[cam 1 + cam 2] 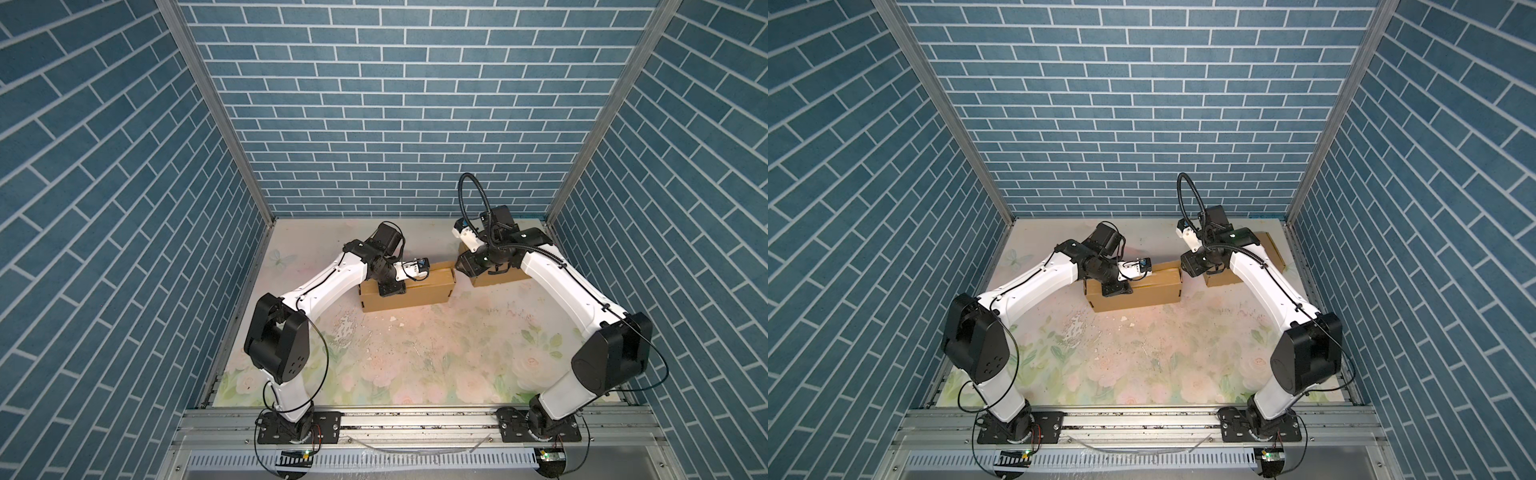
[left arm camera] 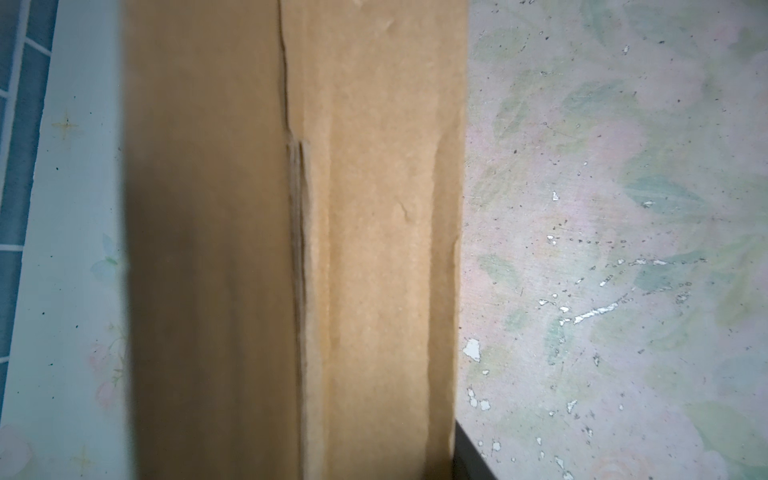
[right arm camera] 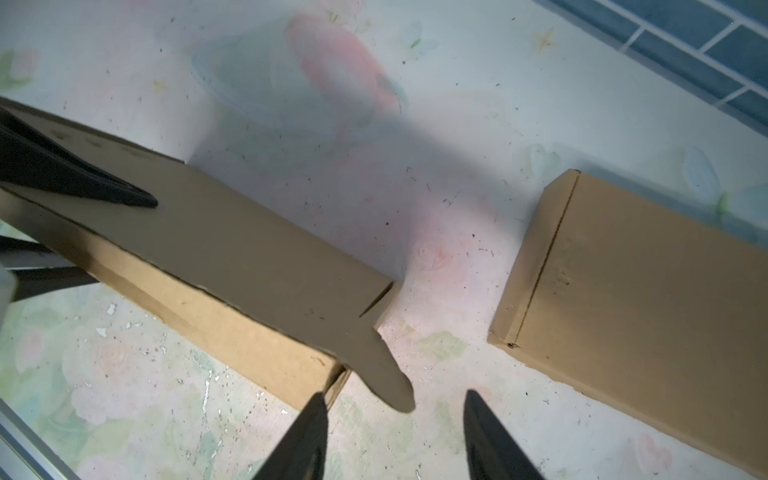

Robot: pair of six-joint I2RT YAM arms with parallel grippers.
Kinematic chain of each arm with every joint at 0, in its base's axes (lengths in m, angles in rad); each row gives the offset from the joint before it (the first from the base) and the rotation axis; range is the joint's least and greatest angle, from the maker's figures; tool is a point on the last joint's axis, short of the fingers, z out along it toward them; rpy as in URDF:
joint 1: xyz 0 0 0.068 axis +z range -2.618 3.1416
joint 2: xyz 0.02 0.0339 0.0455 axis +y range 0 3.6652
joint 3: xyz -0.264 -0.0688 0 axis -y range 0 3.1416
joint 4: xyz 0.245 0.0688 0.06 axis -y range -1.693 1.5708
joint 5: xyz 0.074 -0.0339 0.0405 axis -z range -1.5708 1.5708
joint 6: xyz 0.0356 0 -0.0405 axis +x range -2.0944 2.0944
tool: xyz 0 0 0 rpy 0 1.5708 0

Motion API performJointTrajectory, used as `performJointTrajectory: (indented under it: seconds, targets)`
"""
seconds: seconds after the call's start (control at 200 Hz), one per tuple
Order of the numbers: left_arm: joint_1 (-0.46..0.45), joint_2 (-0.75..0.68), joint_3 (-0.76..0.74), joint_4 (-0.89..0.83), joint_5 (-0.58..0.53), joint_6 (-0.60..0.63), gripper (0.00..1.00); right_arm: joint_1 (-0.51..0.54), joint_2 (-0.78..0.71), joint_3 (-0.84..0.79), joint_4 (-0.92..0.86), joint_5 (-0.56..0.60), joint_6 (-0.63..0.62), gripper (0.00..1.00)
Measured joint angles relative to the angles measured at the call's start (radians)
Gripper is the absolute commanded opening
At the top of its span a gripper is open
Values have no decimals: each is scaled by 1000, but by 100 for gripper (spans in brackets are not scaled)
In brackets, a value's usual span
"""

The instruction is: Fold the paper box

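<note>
Trouble is likeliest at the rounded end tab (image 3: 390, 382) of the long brown cardboard box (image 1: 409, 297). It juts loose past the box's corner, and if it is caught off-centre or shoved sideways it could be creased, or torn at the short slit (image 3: 376, 301) cut beside it. A slide across the floral tabletop (image 1: 415, 353) is also to be feared, should the box be pushed endwise harder than it is pinned. The second brown cardboard box (image 3: 644, 299), lying close by under the right arm, could be knocked by a careless swing.

Now the poses. The left gripper (image 1: 390, 287) is laid over the long box toward its left end, with one black finger (image 3: 83, 183) flat on the lid and another seen down by the front wall. Whether the card is actually clamped cannot be told. The right gripper (image 3: 401, 438) is held low at the box's right end, jaws apart and empty — the tab is framed just ahead of the fingertips. The long box itself is set toward the back of the table, left of centre.
</note>
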Motion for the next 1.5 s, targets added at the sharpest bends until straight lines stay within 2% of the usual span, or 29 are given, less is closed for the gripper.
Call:
performJointTrajectory:
  seconds: [0.19,0.37,0.575,0.93,1.215,1.5]
  targets:
    - [0,1,0,0,2,0,34,11,47,32,-57,-2,-35,33]
    - [0,1,0,0,3,0,34,11,55,63,-77,-5,-30,13]
    - [0,1,0,0,4,0,33,11,68,104,-109,-29,9,0]
    - [0,2,0,10,3,-1,32,10,137,207,-195,-94,160,0]
    - [0,3,0,10,4,-1,32,5,137,198,-183,-126,265,0]
    - [0,3,0,11,4,-2,32,2,92,108,-96,-138,326,0]
